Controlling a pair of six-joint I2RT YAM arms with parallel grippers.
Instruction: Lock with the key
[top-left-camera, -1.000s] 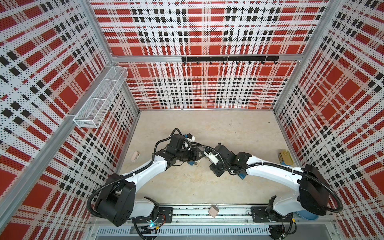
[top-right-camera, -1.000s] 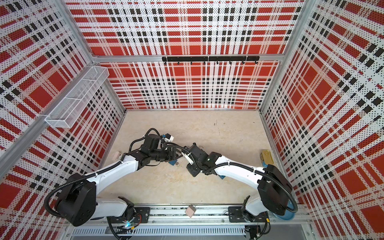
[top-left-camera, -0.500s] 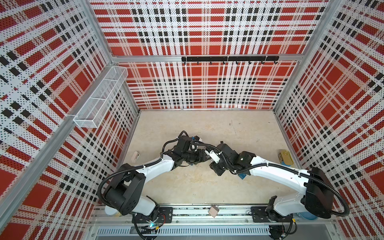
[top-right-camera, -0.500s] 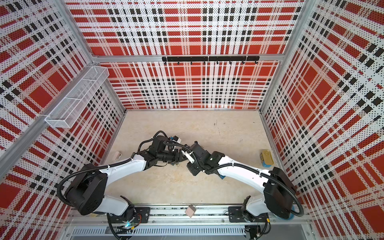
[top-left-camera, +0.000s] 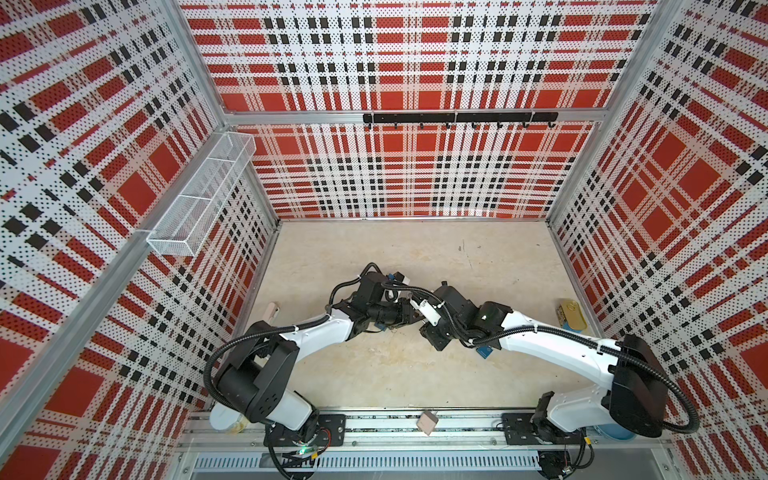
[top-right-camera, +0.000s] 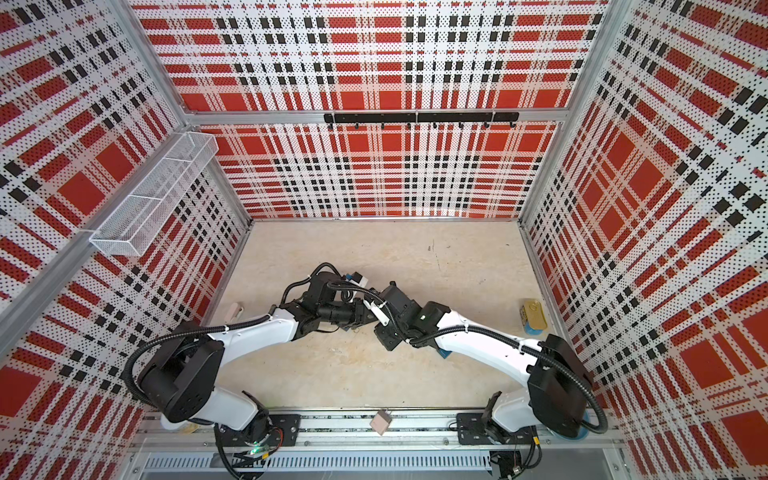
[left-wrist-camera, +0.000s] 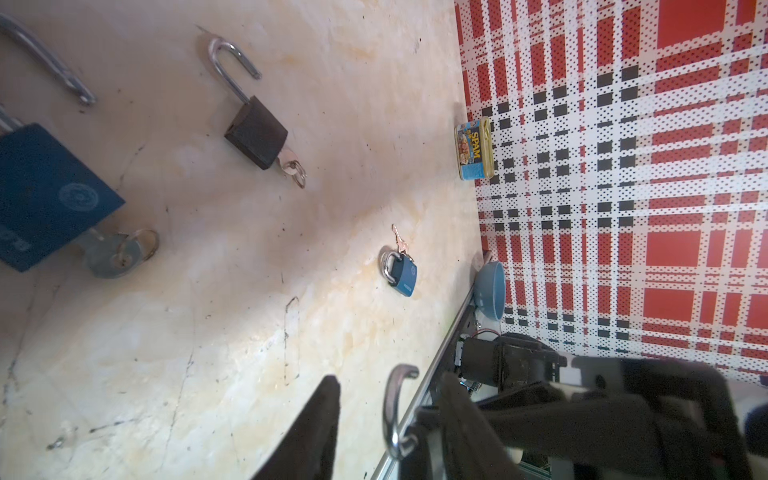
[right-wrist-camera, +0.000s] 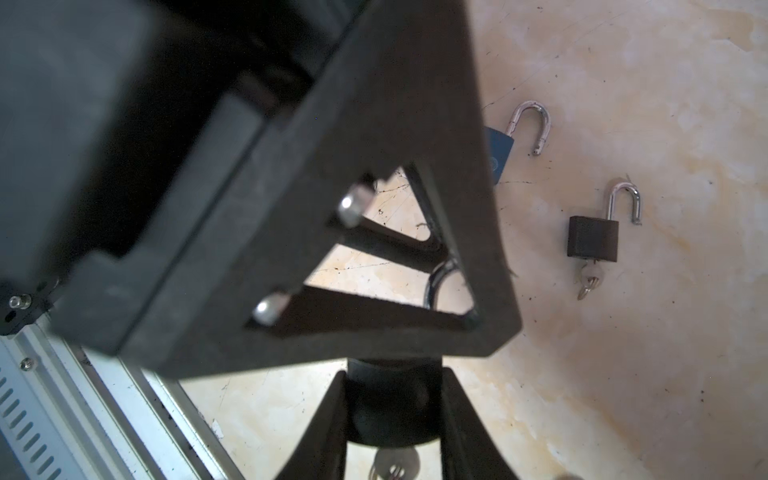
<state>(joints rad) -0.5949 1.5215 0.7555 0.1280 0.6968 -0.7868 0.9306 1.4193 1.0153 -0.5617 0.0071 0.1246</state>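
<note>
left end effector (left-wrist-camera: 388, 382) — parted around shackle (left-wrist-camera: 390, 415) | right end effector (right-wrist-camera: 394, 372) — clamping padlock (right-wrist-camera: 390, 411)

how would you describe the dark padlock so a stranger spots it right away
On the beige table inside the red plaid walls, find the big blue padlock lying flat. The dark padlock lies next to it: the only one lying there with a blackish body, its shackle swung open and a key on a ring in its base.
</note>
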